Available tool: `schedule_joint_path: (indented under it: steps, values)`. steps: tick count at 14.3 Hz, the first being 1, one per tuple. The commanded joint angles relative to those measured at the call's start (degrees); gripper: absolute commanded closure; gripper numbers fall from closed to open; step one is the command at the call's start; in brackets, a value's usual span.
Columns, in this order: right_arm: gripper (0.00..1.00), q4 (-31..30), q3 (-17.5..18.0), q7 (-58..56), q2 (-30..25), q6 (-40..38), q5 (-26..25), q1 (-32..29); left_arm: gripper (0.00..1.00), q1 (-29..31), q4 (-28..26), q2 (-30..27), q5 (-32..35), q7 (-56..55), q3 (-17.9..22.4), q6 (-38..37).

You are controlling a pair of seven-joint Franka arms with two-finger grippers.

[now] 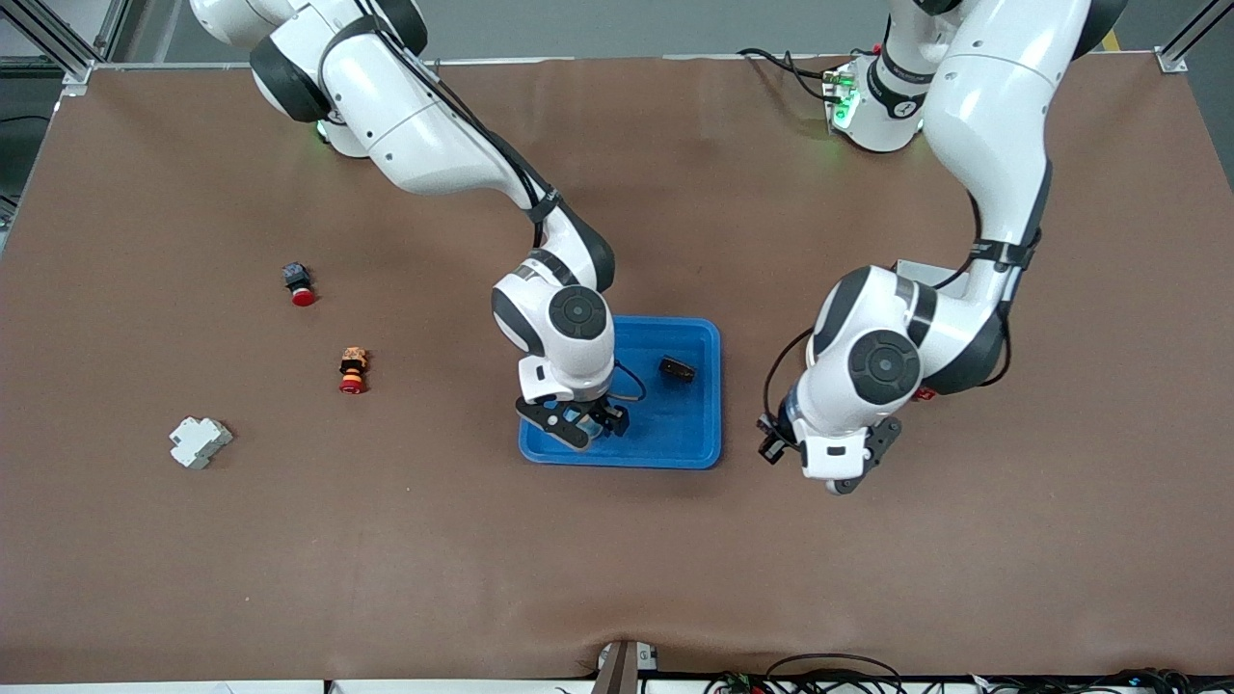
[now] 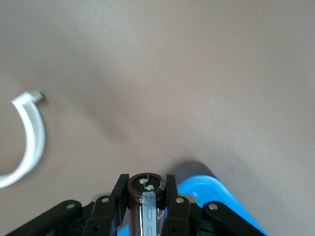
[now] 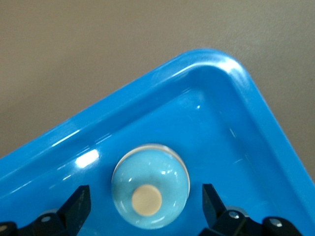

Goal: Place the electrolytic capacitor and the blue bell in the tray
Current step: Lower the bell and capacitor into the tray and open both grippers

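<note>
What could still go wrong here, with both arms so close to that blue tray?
The left claw grips the capacitor over bare table beside the tray; letting go there would miss. The right claw is open around the blue bell, low in a tray corner; lifting carelessly might nudge the bell. If the left arm swings over now, the arms might collide.

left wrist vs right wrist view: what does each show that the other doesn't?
Only the left wrist view: the left gripper shut on the electrolytic capacitor, over the brown table beside a tray corner, plus a curved white piece. Only the right wrist view: the right gripper open, its fingers apart on either side of the blue bell, which sits in the tray. Both share the blue tray and the brown table.
</note>
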Motion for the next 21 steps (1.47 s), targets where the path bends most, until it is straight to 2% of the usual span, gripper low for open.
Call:
schedule_joint_path:
  steps: [1,5,9,13,21]
  values:
    - [0.00,1.2,-0.4,1.4,-0.9,-1.2,-1.5,0.4,0.99,-2.5,1.9,1.7,-0.7,-5.1,0.4,3.1]
    - [0.00,1.7,0.2,-0.4,-4.6,-9.8,-1.4,0.3,0.99,-6.1,2.0,3.5,-0.6,-10.8,0.8,7.2]
    - [0.00,1.6,0.5,-14.7,-10.1,-19.0,-0.6,-3.5,0.99,-8.6,2.6,5.4,-0.6,-14.6,0.9,10.8]
    - [0.00,0.5,-0.1,-24.7,-14.3,-19.2,-1.1,-8.5,0.99,-10.1,2.6,7.8,-0.5,-15.3,1.4,14.2]
    - [0.00,-8.5,-0.1,-45.4,-23.6,-18.9,-1.1,-20.1,0.99,-11.8,2.1,10.8,-0.2,-15.4,2.3,15.7]
